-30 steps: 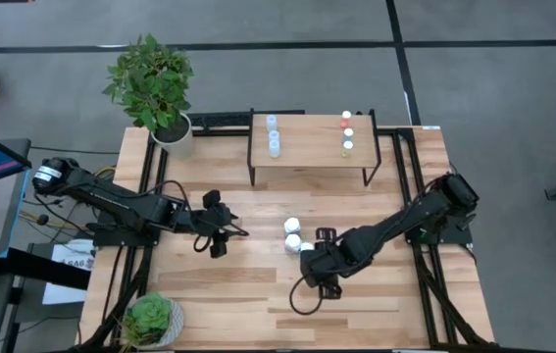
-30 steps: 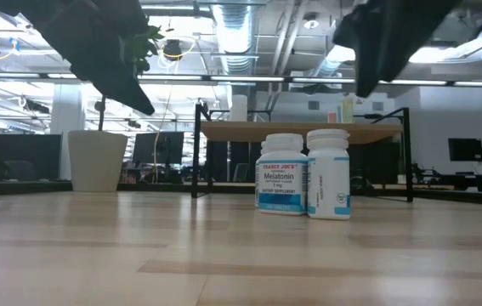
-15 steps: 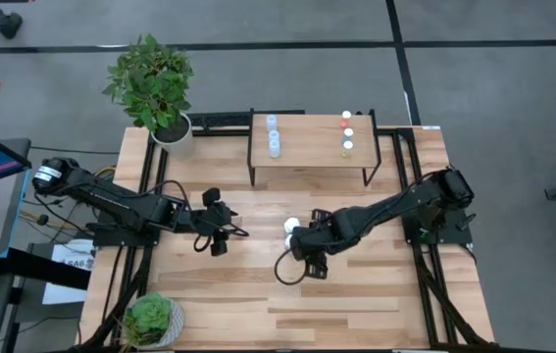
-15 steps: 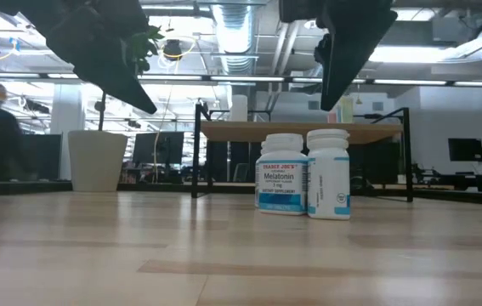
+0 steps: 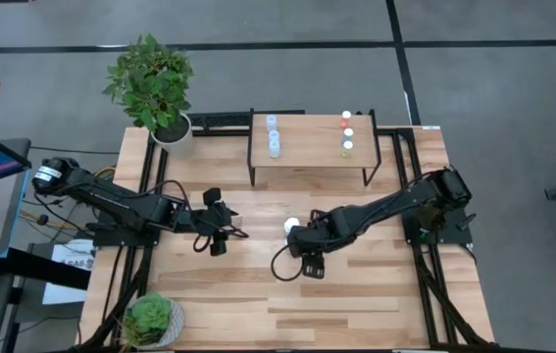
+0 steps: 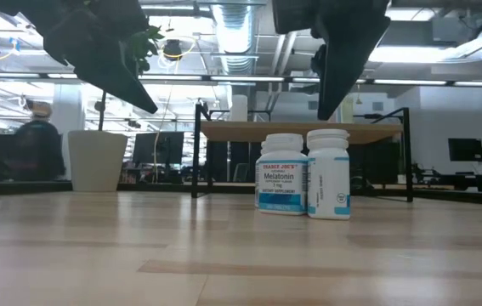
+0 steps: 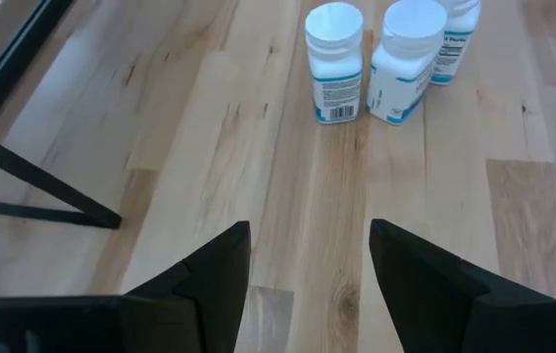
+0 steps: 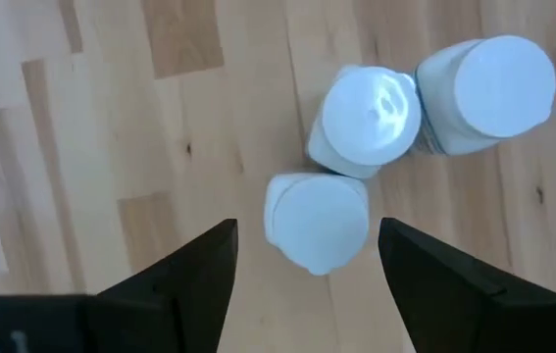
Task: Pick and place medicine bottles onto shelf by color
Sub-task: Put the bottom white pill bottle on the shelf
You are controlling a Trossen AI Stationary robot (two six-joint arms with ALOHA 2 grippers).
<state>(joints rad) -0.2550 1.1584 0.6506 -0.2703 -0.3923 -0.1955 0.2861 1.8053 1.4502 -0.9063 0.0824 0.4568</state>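
Three white medicine bottles (image 8: 317, 221) stand close together on the tabletop; they also show in the left wrist view (image 7: 334, 64) and the low view (image 6: 281, 172). My right gripper (image 8: 307, 257) is open and hangs above them, pointing down, one finger on either side of the nearest bottle and clear of it; in the high view it (image 5: 299, 243) hides most of the group. My left gripper (image 7: 307, 265) is open and empty left of the bottles (image 5: 230, 231). The shelf (image 5: 309, 155) carries small bluish bottles (image 5: 273, 137) and colour-capped bottles (image 5: 346, 132).
A potted plant (image 5: 155, 88) stands at the table's far left corner and a smaller plant (image 5: 150, 319) at the near left corner. The shelf's black legs (image 7: 32, 186) stand on the table's far half. A person (image 6: 36, 140) shows in the room behind.
My right gripper has gone toward the table's left and far edges, from a spot near and right of the white bottles to a place above them. The bottles have stayed where they were.
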